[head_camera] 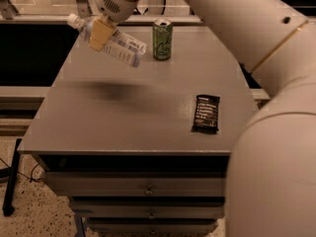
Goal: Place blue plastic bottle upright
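Clear bottle (121, 47) (tilted) in fingers (100, 33) aloft

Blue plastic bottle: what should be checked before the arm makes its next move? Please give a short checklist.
1. Grip: the gripper is shut on the blue plastic bottle: ok.
2. Bottle upright: not ok; it is tilted, with its white cap toward the upper left.
3. Bottle off the table: ok; it hangs above it.
4. Room from the green can near its base: cannot tell.
5. The black snack bar is far from the bottle: ok.
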